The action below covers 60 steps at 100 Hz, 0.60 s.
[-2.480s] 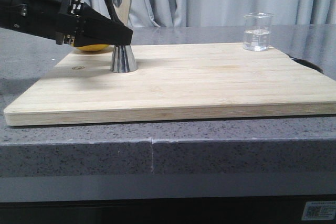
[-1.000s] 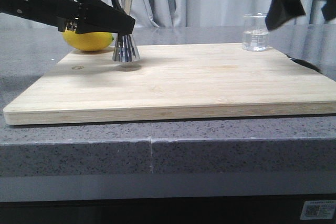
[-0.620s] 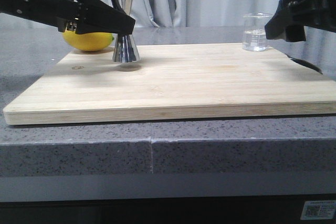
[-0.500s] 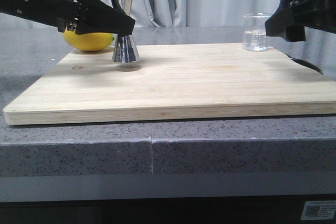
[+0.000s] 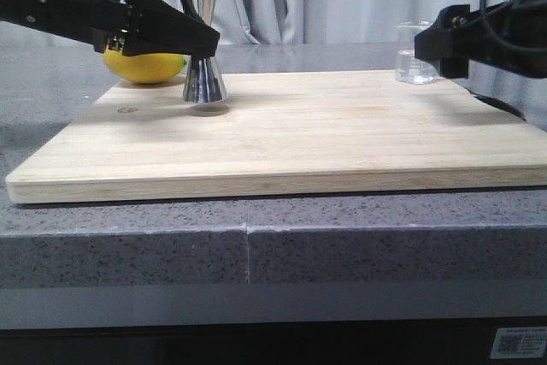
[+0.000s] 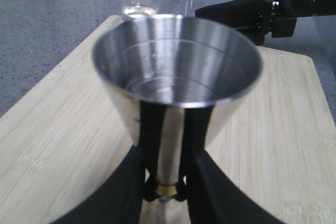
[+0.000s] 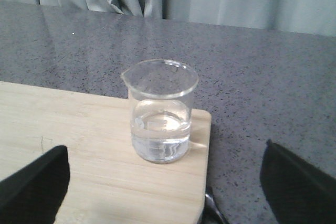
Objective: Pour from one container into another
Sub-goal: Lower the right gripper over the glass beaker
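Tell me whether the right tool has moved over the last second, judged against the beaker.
Yes. The right tool has come down and leftward in the front view, from above and right of the glass beaker to overlapping it at its own height.

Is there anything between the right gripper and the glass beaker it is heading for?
Nothing visible. In the right wrist view the beaker stands alone at the corner of the cutting board, with open board between it and the spread fingertips of the right gripper. The lemon and the jigger are far off, by the left gripper.
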Available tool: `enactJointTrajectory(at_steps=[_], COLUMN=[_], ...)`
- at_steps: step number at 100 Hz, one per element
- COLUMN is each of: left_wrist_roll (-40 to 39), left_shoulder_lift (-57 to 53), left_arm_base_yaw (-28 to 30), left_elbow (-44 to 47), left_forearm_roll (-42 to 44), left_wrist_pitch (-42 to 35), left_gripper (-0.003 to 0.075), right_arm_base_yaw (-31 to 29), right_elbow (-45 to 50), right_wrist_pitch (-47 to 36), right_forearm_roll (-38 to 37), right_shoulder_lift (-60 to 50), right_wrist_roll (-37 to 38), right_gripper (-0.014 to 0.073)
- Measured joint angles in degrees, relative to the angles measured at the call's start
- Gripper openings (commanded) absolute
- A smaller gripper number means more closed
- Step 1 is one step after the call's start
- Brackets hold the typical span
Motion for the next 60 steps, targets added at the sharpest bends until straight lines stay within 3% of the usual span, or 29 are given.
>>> enactJointTrajectory(at_steps=[22,60], left_wrist_roll=[-0.23,-0.23], left_shoulder_lift=[0.00,0.00], left_arm_base_yaw=[0.00,0.00], left_elbow=[0.00,0.00], left_forearm_roll=[0.00,0.38], left_wrist_pitch=[0.00,0.00], left_gripper=[0.0093,0.0093], right_arm_base_yaw=[0.00,0.00], right_elbow=[0.00,-4.66], right_wrist_pitch=[-4.91,-5.57], right_forearm_roll=[0.00,0.04], right_shoulder_lift=[2.68,7.08], right_wrist_roll=[0.13,0.27], right_gripper=[0.0667,0.0667])
